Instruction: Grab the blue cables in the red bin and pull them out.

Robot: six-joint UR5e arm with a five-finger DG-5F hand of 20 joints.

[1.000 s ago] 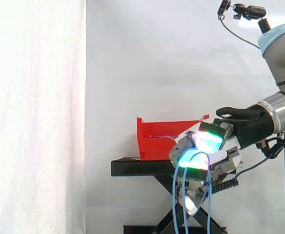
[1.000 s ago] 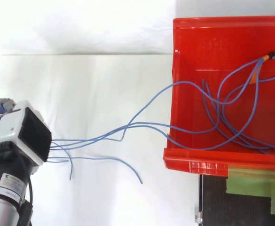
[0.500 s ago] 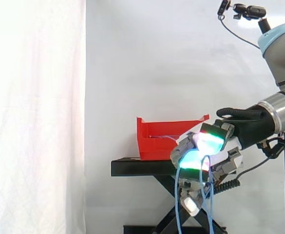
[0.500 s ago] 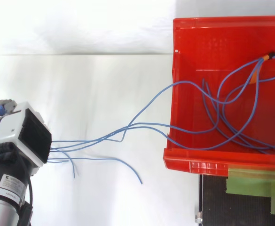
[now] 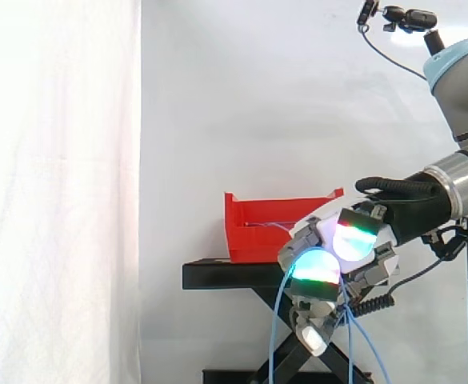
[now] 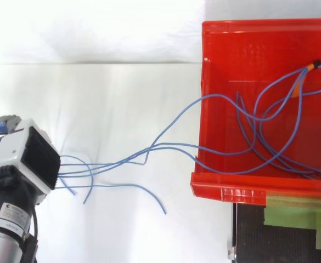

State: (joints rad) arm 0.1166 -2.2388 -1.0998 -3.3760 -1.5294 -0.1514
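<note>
Inside the red plastic bin (image 6: 242, 193) on the black stand (image 5: 226, 274), thin blue cables (image 6: 122, 159) lie looped, with several strands running out over its wall to the hand (image 5: 330, 252). Level beside the stand, the hand's glowing fingers curl round those strands, and loose ends dangle below.

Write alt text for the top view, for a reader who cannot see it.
The robot's hand, at lower left, is shut on blue cables that stretch across a white surface and over the wall of a red bin at right. Most of their loops lie inside the bin.
</note>
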